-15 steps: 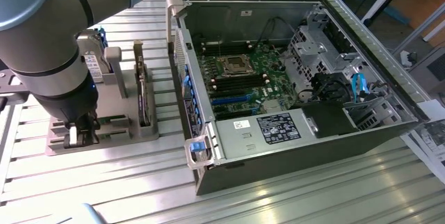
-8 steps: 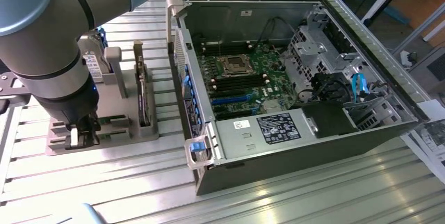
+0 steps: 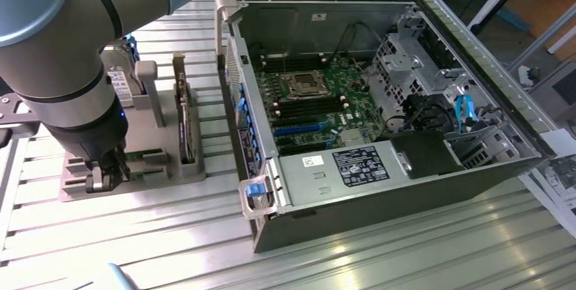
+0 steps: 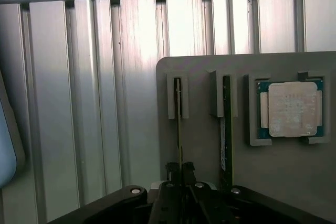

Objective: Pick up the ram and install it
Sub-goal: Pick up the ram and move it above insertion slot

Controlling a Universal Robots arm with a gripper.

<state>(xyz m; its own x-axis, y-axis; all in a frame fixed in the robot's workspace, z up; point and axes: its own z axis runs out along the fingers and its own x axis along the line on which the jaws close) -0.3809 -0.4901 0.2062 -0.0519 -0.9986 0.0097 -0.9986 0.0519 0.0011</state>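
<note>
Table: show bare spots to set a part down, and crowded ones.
Bare: table on the camera side of the computer case and of the parts holder. Crowded: the holder, where the gripper clamps the ram, and the narrow gap beside the case.

No wording is being shown legibly. Fine white print is being carried by a black label (image 3: 360, 165) on the power supply (image 3: 315, 181), at five o'clock in the case (image 3: 405, 202). Faint markings are being borne by the processor lid (image 4: 290, 109). None can be read.
</note>
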